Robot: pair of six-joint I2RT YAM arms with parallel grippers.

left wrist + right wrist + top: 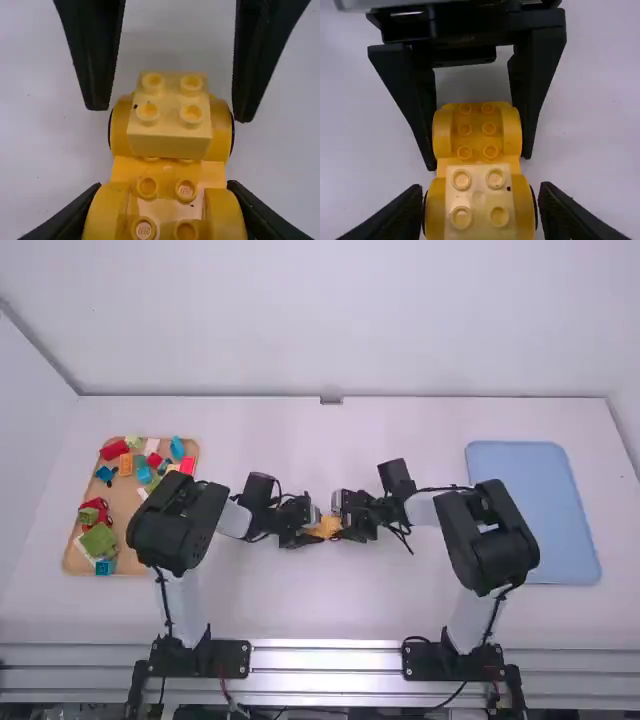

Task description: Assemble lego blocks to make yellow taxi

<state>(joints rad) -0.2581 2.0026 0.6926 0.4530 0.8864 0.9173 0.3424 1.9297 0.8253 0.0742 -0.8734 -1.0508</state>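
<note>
Mid-surface [330,610], the yellow car [170,172] is clasped at one end by the closed left pincer [164,186]; the right pincer [481,188] is parted around the car's pale brick [170,142], gripping nothing. Light, rigid, slick plastic is expected, best pinched by its sides

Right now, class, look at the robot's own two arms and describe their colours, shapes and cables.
The left arm and right arm match: smooth white links, bulky black joints with rounded corners, and black base mounts. Thin black cables run along the links and loop near the wrists. The jaws are black, tapering to narrow tips.
</note>
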